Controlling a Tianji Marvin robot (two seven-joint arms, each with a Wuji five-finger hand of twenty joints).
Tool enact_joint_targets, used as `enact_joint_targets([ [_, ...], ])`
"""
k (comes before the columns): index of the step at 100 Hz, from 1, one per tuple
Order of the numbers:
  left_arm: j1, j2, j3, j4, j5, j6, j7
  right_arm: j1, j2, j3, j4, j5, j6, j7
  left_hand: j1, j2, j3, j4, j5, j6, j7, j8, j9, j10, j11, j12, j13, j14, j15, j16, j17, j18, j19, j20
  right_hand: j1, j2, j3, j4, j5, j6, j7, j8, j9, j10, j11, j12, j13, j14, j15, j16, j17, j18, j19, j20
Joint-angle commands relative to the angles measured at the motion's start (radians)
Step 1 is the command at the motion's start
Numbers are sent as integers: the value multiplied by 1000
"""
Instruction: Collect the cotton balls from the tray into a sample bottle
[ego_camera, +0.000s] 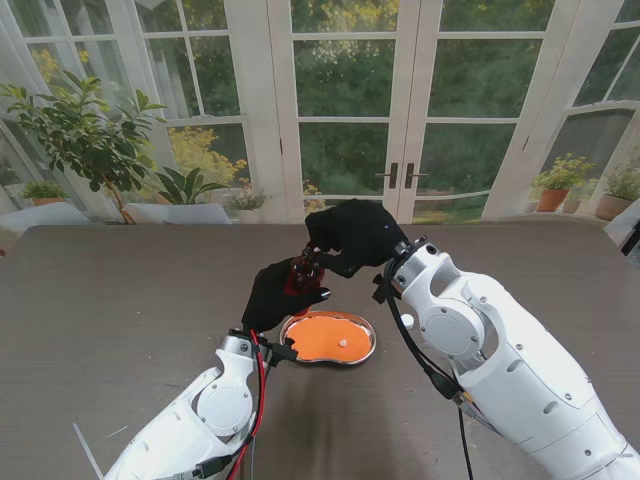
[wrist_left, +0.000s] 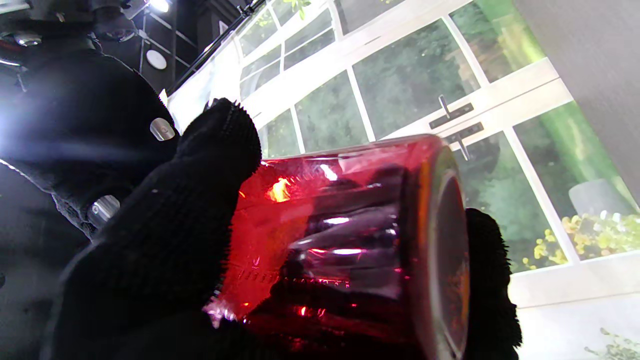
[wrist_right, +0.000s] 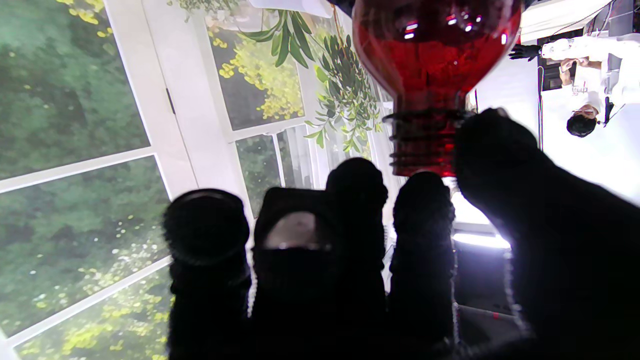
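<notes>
The translucent red glass sample bottle (ego_camera: 303, 275) is held in the air above the far left rim of the tray, clear of the counter. Its long axis is tilted, with the threaded neck (wrist_right: 425, 142) toward the right hand and the flat base (wrist_left: 450, 260) toward the left hand's wrist camera. Faint embossed marks run along the bottle's lower wall in the left wrist view, but they are too blurred to read.

The black-gloved left hand (ego_camera: 272, 298) is wrapped around the bottle's body, its fingers (wrist_left: 200, 200) clamped on the glass. The black-gloved right hand (ego_camera: 352, 236) is at the neck, with its thumb and one finger (wrist_right: 422, 200) touching the threads. The other fingers are curled loosely alongside, and whether anything sits between the fingertips cannot be told.

The shiny kidney-shaped metal tray with an orange lining (ego_camera: 366, 350) lies on the counter nearer to me than the bottle, just to the right of the left wrist. One small white cotton ball (ego_camera: 342, 342) rests on the lining near the middle. The rest of the lining is bare orange.

The brown cloth-covered counter (ego_camera: 120, 300) spreads wide on both sides of the tray, and its far edge meets the white-framed glass doors (ego_camera: 400, 110). A green potted plant (ego_camera: 85, 135) stands beyond the far left edge.
</notes>
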Motion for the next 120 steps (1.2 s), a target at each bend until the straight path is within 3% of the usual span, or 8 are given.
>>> enact_joint_targets([
  [1,-1,-7,-1,-10,-1,0,-15,-6,-2,-5,1,1,-12,26,159,223,292,-17,178,-367,121,11,85,-181,19,-3,21,-71,14,-1,-9,-65,43,7,-6,1,16,-12,-51,6,-28,-3,-11,-7,7,-8,21,-47,28,7,4,-27,38,22],
  [31,-1,-10,-1,-9,-6,-4,-12,-11,3,-1,1,12,-35,51,159,223,291,-18,179,-366,122,10,86,-180,20,-3,22,-69,14,-2,-6,-66,44,7,3,-16,30,-11,-35,2,-25,-6,-3,-6,18,-10,20,-43,35,10,1,-23,43,25],
  [103,0,-9,-4,-10,-7,-4,-11,-21,14,22,3,-34,-87,57,159,221,292,-19,178,-362,122,9,88,-179,22,-5,24,-69,14,-1,-6,-63,43,7,1,-34,8,-31,-15,-101,-82,13,-29,-14,-3,-12,20,-30,14,-1,-29,-11,37,33],
  [120,-1,-11,-3,-9,-7,-4,-7,-24,14,27,8,-36,-97,52,157,221,294,-19,179,-363,123,9,88,-179,22,-6,26,-71,15,-1,-4,-62,44,7,-9,-45,-13,-48,-63,-115,-165,-39,-55,-15,-35,-30,19,-26,-4,-8,-44,-6,40,41],
])
